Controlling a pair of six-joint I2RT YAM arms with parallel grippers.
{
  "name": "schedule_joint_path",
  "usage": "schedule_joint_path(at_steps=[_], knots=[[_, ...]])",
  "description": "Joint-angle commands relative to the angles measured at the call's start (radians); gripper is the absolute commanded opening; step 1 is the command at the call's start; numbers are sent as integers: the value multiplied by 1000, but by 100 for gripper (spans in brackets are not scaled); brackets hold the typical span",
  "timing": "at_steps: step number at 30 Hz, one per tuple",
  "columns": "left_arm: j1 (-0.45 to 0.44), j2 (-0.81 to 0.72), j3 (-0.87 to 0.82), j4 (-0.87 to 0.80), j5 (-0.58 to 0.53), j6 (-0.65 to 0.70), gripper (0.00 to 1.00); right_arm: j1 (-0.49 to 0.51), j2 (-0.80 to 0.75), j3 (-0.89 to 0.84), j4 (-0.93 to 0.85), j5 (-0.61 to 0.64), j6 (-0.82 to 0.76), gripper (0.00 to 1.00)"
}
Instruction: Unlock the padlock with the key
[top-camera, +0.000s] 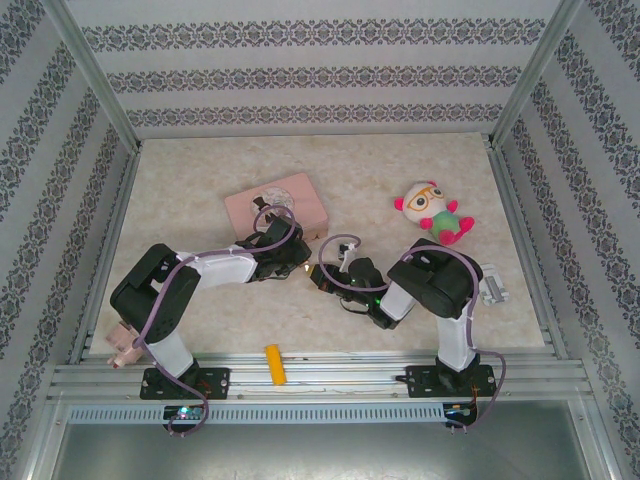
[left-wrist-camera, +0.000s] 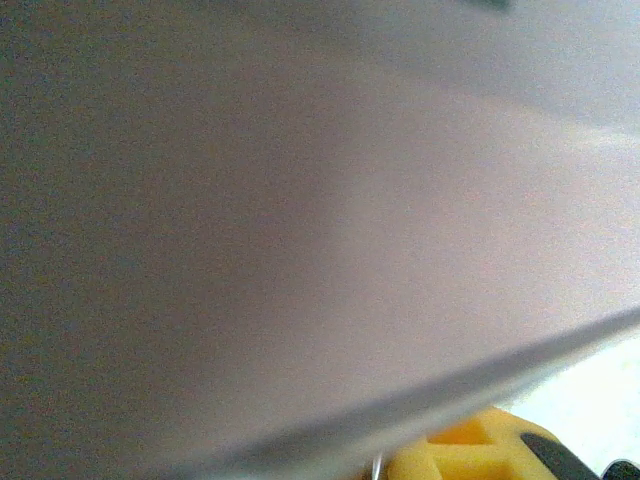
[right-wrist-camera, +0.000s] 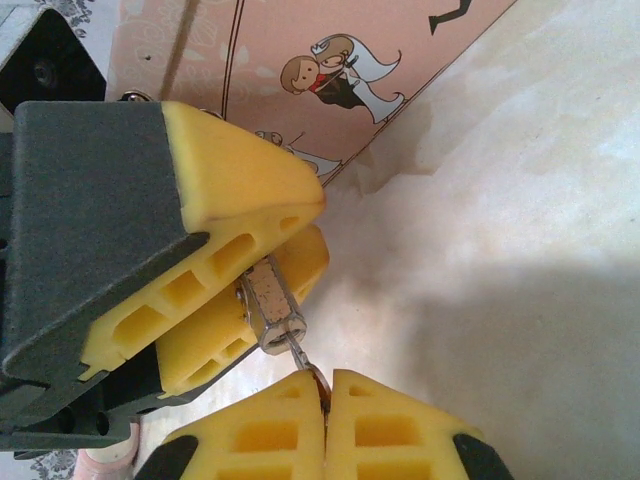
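A robot-lab test cell dressed as a home: an aluminium frame (top-camera: 100, 80) boxes in a marble-patterned bench (top-camera: 200, 170). Damask-striped wallpaper (top-camera: 320, 75) lines the walls behind and on both sides of the pink tin (top-camera: 277, 205). Nearer than the tin, the left arm (top-camera: 160, 290) and right arm (top-camera: 440, 290) are bolted to a slotted rail (top-camera: 330, 372).

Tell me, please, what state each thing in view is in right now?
left gripper: shut on the padlock.
right gripper: shut on the key.
padlock: clamped between yellow pads; locked or unlocked cannot be told.
key: tip meets the padlock's end.
pink tin: lid closed, flat on the table.
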Motion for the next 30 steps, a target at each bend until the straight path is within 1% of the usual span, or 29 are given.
schedule_joint_path(at_steps=[1, 16, 30], knots=[[4, -51, -12, 23, 29, -34, 21, -37, -3, 7, -101, 63, -22, 0], [5, -51, -15, 28, 32, -38, 21, -49, -10, 55, -110, 48, -28, 0], [5, -46, -4, 30, 43, -30, 21, -58, -7, 59, -103, 41, -19, 0]])
